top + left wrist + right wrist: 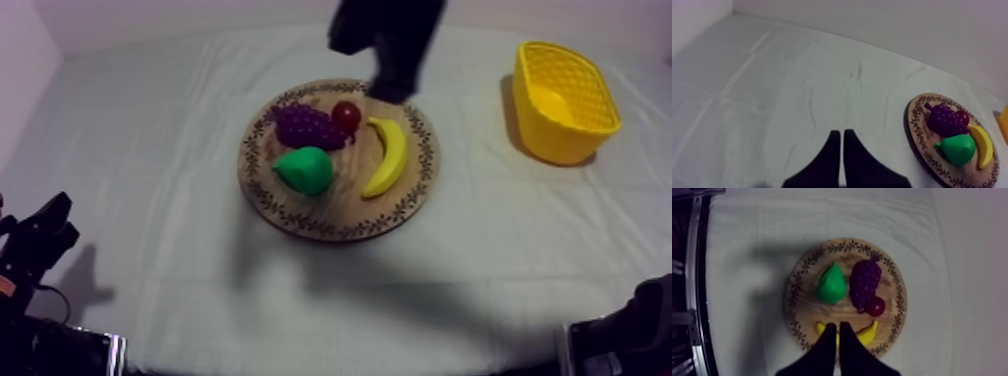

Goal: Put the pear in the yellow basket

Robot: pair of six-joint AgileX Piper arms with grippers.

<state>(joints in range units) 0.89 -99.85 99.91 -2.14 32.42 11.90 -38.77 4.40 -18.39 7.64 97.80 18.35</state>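
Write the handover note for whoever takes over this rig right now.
Left gripper: shut on nothing, low at the table's left side.
Right gripper: shut on nothing, over the wooden board's rim by the banana.
Pear: on the board, beside the grapes.
Yellow basket: at the table's right side.
Done: nothing grasped yet.
Left: open, grasp pear, carry it to basket.

The pear [305, 170] and banana [388, 155] lie on the board [340, 216]; the basket [562, 142] stands to its right.
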